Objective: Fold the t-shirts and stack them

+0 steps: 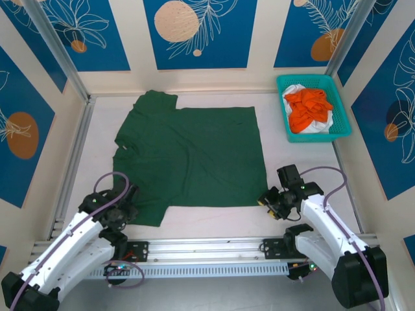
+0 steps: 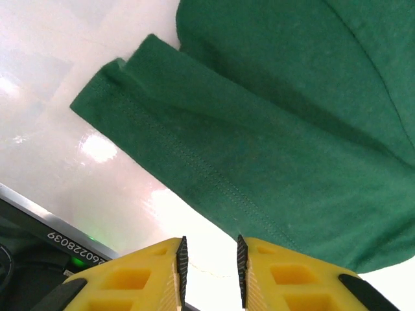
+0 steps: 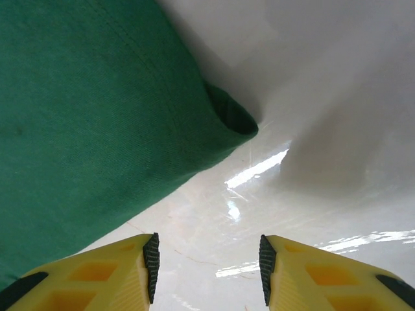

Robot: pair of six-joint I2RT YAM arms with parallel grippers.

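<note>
Green shirt spread flat; both my grippers empty.
Green shirt (image 1: 191,159) lies centre frame on the table (image 1: 214,223). Orange shirt (image 1: 308,107) and white shirt (image 1: 322,127) sit in the basket (image 1: 321,138), upper right. My left gripper (image 2: 209,262), fingers narrowly apart, is at the lower-left sleeve; my right gripper (image 3: 209,262), fingers wide apart, at the lower-right corner.

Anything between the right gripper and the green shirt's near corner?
Just bare table. In the right wrist view, only its glossy surface separates the open right gripper from the corner of the green shirt.
</note>
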